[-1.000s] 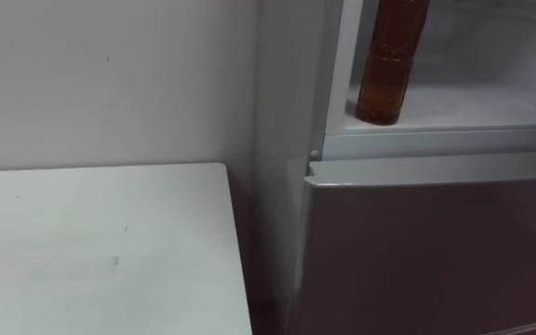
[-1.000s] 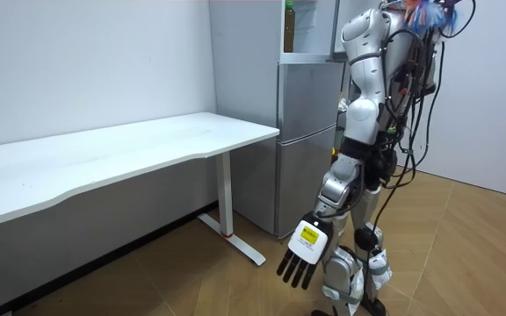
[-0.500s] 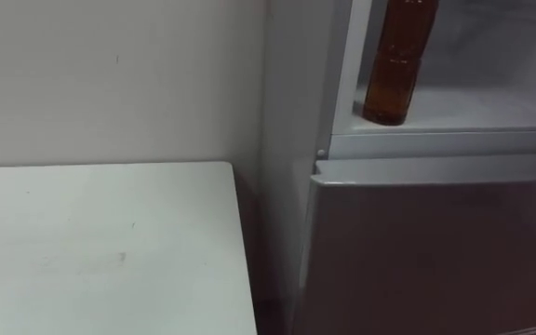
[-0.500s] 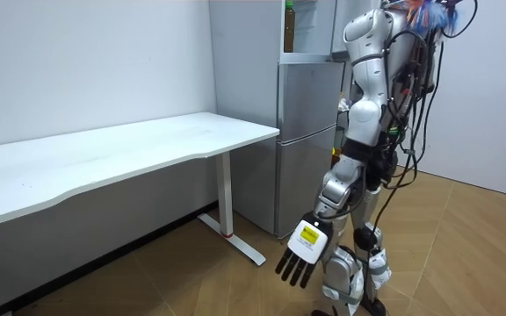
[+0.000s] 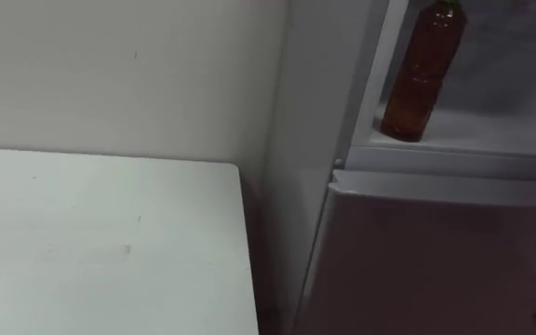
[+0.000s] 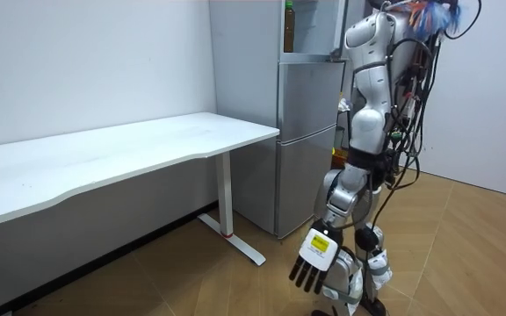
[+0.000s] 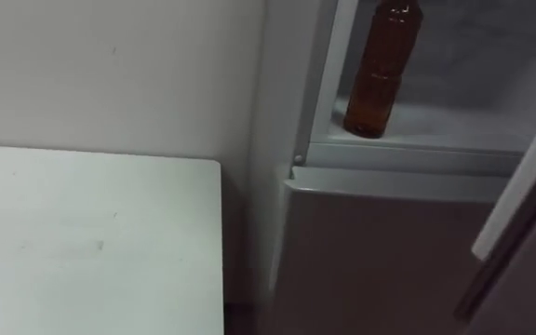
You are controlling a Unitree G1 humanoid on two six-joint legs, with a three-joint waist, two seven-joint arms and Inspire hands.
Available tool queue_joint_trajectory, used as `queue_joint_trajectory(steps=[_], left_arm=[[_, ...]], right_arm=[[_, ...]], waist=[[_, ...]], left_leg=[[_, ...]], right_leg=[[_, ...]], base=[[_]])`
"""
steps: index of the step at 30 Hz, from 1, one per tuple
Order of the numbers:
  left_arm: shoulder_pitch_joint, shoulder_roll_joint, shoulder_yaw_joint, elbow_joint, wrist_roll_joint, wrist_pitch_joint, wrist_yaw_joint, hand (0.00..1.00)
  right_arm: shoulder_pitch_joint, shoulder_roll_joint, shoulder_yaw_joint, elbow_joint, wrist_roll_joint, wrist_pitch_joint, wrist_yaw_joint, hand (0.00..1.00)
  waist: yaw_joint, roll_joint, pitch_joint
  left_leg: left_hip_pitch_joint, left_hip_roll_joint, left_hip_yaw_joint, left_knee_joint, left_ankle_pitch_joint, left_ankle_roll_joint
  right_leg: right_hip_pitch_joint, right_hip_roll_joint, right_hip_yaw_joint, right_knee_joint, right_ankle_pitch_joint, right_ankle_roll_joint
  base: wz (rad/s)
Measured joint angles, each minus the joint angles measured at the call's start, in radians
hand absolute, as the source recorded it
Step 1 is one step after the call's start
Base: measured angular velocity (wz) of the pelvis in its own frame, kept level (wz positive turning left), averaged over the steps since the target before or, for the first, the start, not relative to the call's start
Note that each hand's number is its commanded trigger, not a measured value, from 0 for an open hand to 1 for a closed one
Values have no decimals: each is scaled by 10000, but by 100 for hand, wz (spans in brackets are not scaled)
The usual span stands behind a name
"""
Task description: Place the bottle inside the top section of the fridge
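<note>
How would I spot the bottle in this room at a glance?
Find the tall grey fridge beside the white table's end. Its upper compartment stands open, and at the front left of its floor stands the bottle: upright, slim, filled with amber-brown liquid, the only thing seen in there.

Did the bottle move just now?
No. In the room view the bottle stays at the same spot in the fridge; the eye views shifted with the camera.

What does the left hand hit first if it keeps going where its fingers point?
The floor, most likely. The left hand hangs open beside the robot's leg with its fingers pointing down, and nothing shows between them and the wooden boards. Depth is hard to judge from the room view.
</note>
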Motion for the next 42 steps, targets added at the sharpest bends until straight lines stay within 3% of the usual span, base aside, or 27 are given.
queue_joint_trajectory(steps=[7, 14, 17, 20, 24, 31, 35, 42], left_arm=[[-24, -82, 30, -121, 351, 184, -1, 0], [-33, -170, 28, -213, 415, 321, -2, 0], [-101, -67, 0, -218, 425, 343, -2, 0], [-142, 61, -237, -240, 420, 370, -2, 0], [-264, 70, -424, -337, 411, 669, -7, 0], [-246, 77, -401, -594, 416, 953, -85, 0], [-228, 68, -406, -582, 417, 1114, -90, 0], [-245, 75, -402, -589, 428, 1272, -115, 0]], right_arm=[[3, 2, 532, -461, 5, 161, 1342, 0], [6, 2, 891, -616, 263, 504, 2392, 0], [7, 14, 1278, -486, 910, 532, 3086, 0], [7, 30, 1807, -177, 972, 740, 3768, 0], [-2, 30, 2689, 474, 1101, 1064, 4518, 0], [-932, 79, 2817, 1620, 1273, 1297, 5249, 0], [-1071, 89, 3066, 1759, 1262, 1493, 5468, 0], [-1101, 134, 3131, 1885, 1259, 1492, 5609, 0]], waist=[[15, 558, -23], [6, 363, -67], [64, 220, -16], [242, 133, -33], [552, 58, -41], [821, 194, -14], [832, 295, -12], [821, 375, -12]], left_leg=[[4, -49, 37, -41, 20, -4], [-24, -30, 51, -9, 76, -27], [-56, -29, 32, -4, 76, -26], [-60, -33, -2, -7, 76, -25], [-95, 17, -67, 15, 73, -17], [-39, 19, -232, 36, 68, -12], [-41, 21, -250, 73, 73, -12], [-38, -8, -342, 115, 77, -6]], right_leg=[[-2, 8, 34, 49, 37, -8], [-66, 18, -1, 2, 29, -49], [-6, 17, -52, -13, 54, -67], [2, 13, -64, -13, 56, -65], [5, -22, -229, -17, 70, -53], [227, -24, -374, -5, 90, -51], [234, -22, -374, 16, 96, -61], [244, -36, -461, -7, 97, -63]], base=[[-4], [0], [2], [2], [5], [6], [1], [2]])
